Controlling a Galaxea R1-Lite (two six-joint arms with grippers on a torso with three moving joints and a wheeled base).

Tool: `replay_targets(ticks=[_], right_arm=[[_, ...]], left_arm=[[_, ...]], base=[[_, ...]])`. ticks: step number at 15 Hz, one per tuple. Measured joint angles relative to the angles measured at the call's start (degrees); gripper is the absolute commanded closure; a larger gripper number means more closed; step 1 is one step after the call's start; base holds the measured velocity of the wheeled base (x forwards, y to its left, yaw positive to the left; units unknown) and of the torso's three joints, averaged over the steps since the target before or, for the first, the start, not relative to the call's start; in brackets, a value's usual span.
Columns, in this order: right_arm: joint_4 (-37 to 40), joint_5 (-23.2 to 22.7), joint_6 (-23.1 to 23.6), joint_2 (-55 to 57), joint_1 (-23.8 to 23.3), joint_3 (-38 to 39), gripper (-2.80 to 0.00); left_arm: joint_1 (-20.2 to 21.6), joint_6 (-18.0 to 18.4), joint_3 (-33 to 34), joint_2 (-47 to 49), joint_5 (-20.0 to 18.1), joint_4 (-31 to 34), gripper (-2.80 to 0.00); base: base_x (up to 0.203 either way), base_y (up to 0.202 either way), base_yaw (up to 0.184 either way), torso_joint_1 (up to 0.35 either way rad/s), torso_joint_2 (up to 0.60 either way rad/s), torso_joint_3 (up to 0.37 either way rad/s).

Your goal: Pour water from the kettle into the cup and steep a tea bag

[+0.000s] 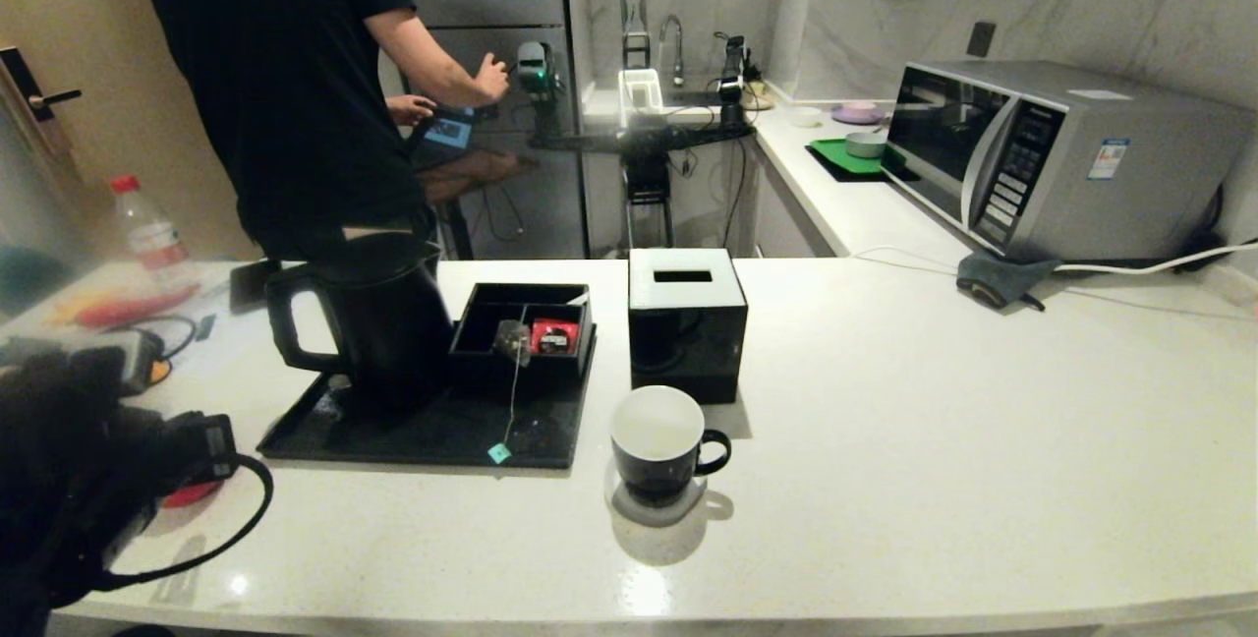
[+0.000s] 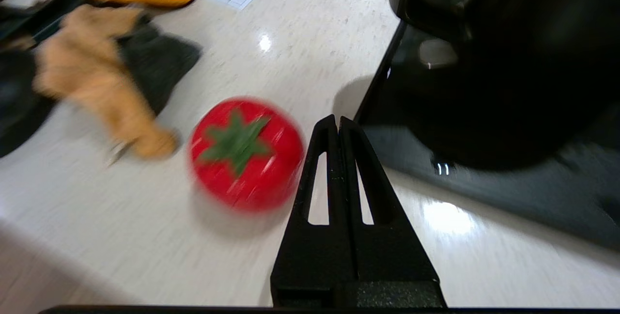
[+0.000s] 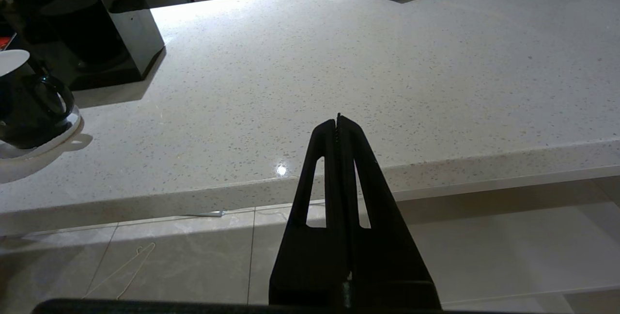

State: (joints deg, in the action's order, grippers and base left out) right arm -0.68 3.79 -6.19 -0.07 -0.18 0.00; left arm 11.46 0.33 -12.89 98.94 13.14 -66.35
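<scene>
My left gripper point(image 2: 339, 122) is clenched on nothing; the kettle point(image 2: 508, 62) stands just ahead and right of its tips, nearer this arm, handle upright.

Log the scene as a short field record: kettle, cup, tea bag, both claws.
kettle: upright on the black tray, untouched
cup: on a coaster, in front of the black box, looks empty
tea bag: draped over the organiser's edge, tag on the tray
left claw: shut, empty, above the counter between a red tomato and the tray
right claw: shut, empty, off the counter edge
</scene>
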Motion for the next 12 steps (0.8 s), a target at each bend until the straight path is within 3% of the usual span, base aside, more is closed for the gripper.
replay_targets(ticks=[3, 4, 9, 10, 12], right_arm=[[0.00, -0.02, -0.01, 0.00, 0.02, 0.00, 0.00], [0.00, -0.04, -0.01, 0.00, 0.02, 0.00, 0.00], [0.00, -0.04, 0.00, 0.00, 0.00, 0.00, 0.00], [0.00, -0.02, -0.02, 0.00, 0.00, 0.00, 0.00], [0.01, -0.02, -0.02, 0.00, 0.01, 0.00, 0.00]], left_arm=[[0.63, -0.20, -0.34, 11.64, -3.11, -17.66, 0.00], [0.83, -0.29, -1.36, 13.85, -4.12, -20.23, 0.00], [1.07, -0.26, -7.98, 19.01, -4.46, -20.86, 0.00], [1.11, -0.27, -8.61, 19.40, -4.44, -20.86, -2.80], [1.16, -0.19, -9.21, 19.81, -4.43, -20.84, -2.80]], base=[[0.000, 0.000, 0.000, 0.000, 0.00, 0.000], [0.000, 0.000, 0.000, 0.000, 0.00, 0.000], [0.000, 0.000, 0.000, 0.000, 0.00, 0.000], [0.000, 0.000, 0.000, 0.000, 0.00, 0.000], [0.000, 0.000, 0.000, 0.000, 0.00, 0.000]])
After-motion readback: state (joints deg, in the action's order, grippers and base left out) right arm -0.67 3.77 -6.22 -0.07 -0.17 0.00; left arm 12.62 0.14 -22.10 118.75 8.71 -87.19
